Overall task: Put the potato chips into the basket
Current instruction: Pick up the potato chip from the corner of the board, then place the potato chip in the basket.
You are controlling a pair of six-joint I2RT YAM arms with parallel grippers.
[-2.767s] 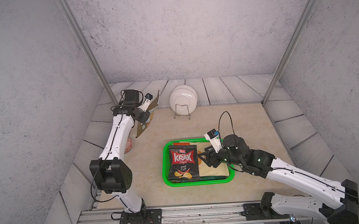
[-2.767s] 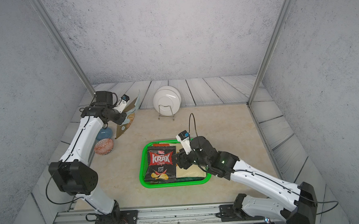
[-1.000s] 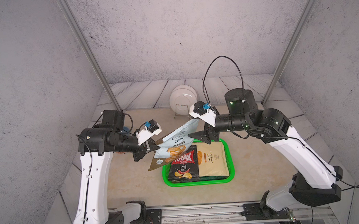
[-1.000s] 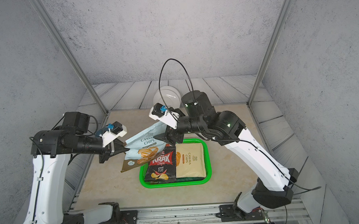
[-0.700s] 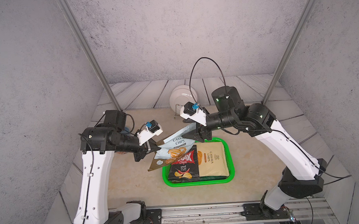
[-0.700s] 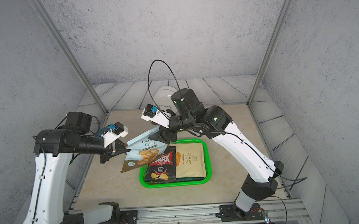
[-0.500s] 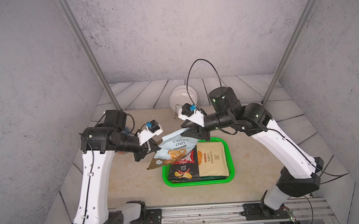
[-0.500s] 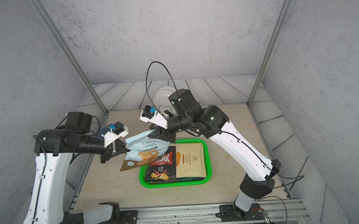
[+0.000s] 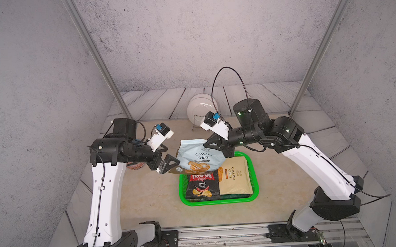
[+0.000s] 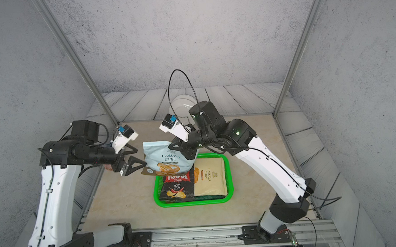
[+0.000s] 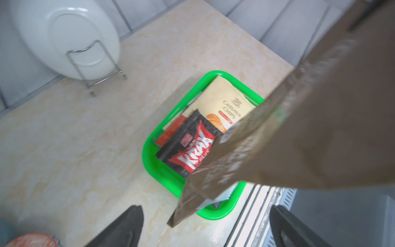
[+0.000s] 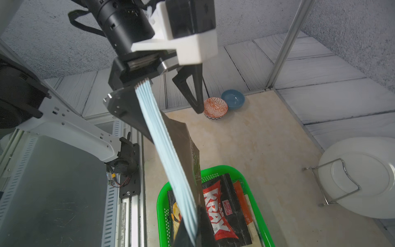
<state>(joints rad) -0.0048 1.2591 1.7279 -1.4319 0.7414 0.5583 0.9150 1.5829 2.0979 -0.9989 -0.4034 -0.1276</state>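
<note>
A pale blue potato chips bag point(image 9: 198, 155) point(image 10: 164, 158) hangs in the air over the far left corner of the green basket point(image 9: 254, 188) point(image 10: 229, 187). My right gripper point(image 9: 213, 146) point(image 10: 178, 150) point(image 12: 196, 226) is shut on its upper right edge. The bag's back is brown. My left gripper point(image 9: 170, 155) point(image 10: 135, 158) point(image 11: 205, 207) is open beside the bag, not touching it. A black bag point(image 9: 202, 184) and a tan bag point(image 9: 236, 177) lie flat in the basket.
A white plate in a wire rack point(image 9: 202, 106) stands behind the basket. A red-patterned bowl point(image 12: 214, 107) and a blue bowl point(image 12: 233, 99) sit at the table's left edge, behind my left arm. A metal rail point(image 9: 221, 234) runs along the front.
My left gripper has opened and let go of the bag. My right gripper has shut on the pale blue bag's top, and the bag now hangs more upright.
</note>
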